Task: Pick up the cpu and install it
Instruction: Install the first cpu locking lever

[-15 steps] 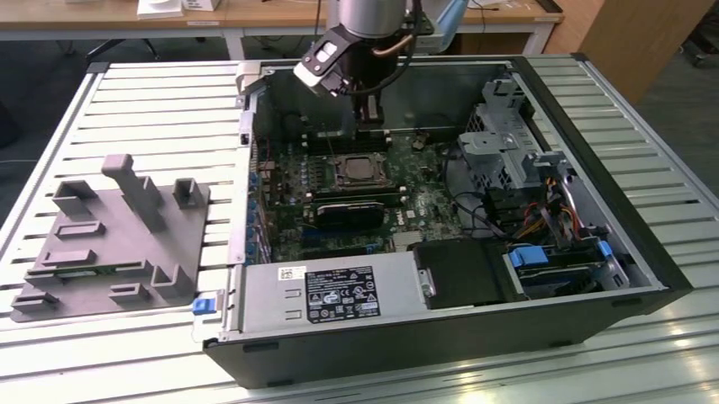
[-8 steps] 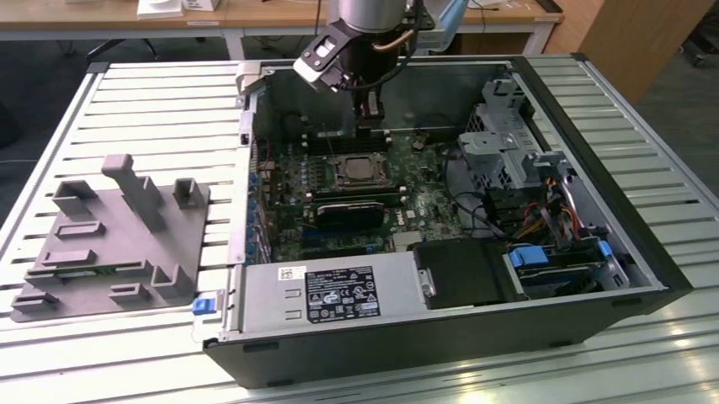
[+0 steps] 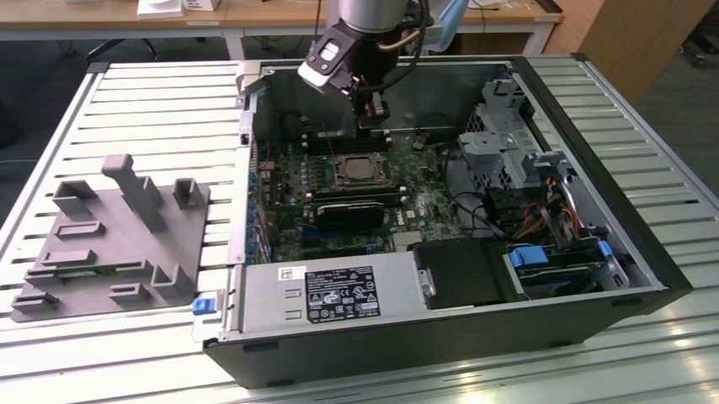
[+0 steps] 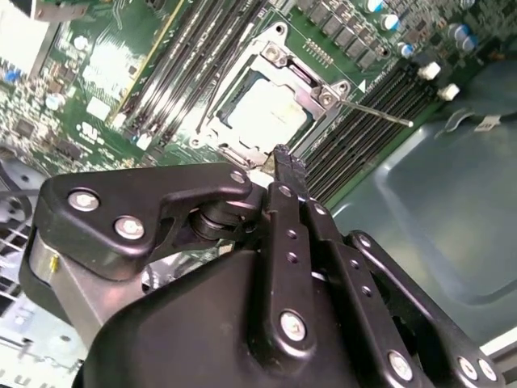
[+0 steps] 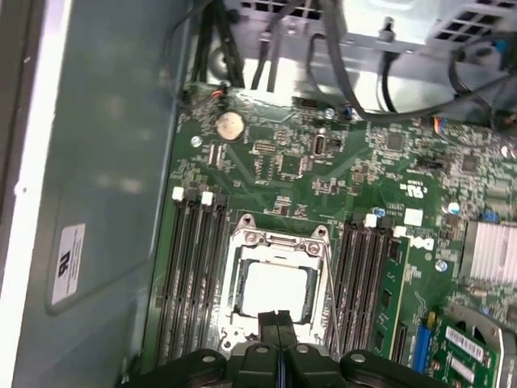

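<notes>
The open computer case (image 3: pixel 450 210) is being shown lying on a slatted table (image 3: pixel 135 109), with a grey fixture block (image 3: pixel 113 236) sitting well apart towards the exterior view's left. Inside the case the green motherboard (image 5: pixel 323 170) is being viewed from above in both wrist views, with rows of memory slots (image 5: pixel 194 267) running on either side of the socket (image 5: pixel 279 283).

The cpu (image 5: pixel 275 289) is being seen already seated inside the socket's metal frame, its pale silver top facing up; the same chip (image 4: pixel 266 111) is being seen in the second wrist view. The placing therefore appears to be done, and the step in hand is judged to be the arm standing clear above it. For this to be done well, the arm is best being kept straight over the socket and away from the thin latch wire (image 4: pixel 376 113).

The gripper (image 5: pixel 279 322) is being held above the socket's near edge, its fingertips brought together with no visible gap. Nothing is being carried, and no contact with the chip is being shown.
</notes>
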Motion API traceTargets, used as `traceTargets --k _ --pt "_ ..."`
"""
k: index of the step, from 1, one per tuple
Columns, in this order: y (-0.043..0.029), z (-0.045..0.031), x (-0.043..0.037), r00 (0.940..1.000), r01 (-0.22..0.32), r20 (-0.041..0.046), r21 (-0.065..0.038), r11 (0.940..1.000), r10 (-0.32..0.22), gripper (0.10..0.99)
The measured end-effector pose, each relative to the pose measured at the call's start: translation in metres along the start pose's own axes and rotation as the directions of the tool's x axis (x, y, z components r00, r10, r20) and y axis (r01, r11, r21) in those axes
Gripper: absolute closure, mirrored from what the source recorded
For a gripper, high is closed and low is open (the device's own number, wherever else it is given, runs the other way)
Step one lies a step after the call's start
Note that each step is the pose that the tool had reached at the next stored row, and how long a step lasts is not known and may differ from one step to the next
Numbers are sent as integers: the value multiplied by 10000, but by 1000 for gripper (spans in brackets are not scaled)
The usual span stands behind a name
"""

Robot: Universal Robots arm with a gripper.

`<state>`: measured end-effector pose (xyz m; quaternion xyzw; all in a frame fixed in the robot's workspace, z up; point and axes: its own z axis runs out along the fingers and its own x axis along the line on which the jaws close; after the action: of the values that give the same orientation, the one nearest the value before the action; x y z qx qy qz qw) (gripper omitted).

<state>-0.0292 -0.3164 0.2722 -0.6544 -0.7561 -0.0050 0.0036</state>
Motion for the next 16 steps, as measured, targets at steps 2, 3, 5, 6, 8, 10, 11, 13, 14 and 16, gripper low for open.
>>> traceTargets --k 2,3,5,6,8,10,11,13,14,16 --pt "0 0 0 9996 267 0 4 9996 -267 980" --pt "0 0 0 9993 386 -1 5 9993 -386 980" --pt "0 0 0 9980 626 -2 8 9980 -626 980" --pt "0 0 0 9973 731 -3 9 9973 -731 980" --pt "0 0 0 9960 889 -3 10 9960 -889 980" --pt "0 0 0 9948 1018 -4 12 9948 -1018 980" --pt "0 0 0 9943 1066 -4 13 9943 -1066 980" --pt "0 0 0 9938 1112 -4 13 9938 -1112 980" --pt "0 0 0 9935 1138 -5 14 9935 -1138 980" --pt "0 0 0 9927 1206 -5 14 9927 -1206 980"
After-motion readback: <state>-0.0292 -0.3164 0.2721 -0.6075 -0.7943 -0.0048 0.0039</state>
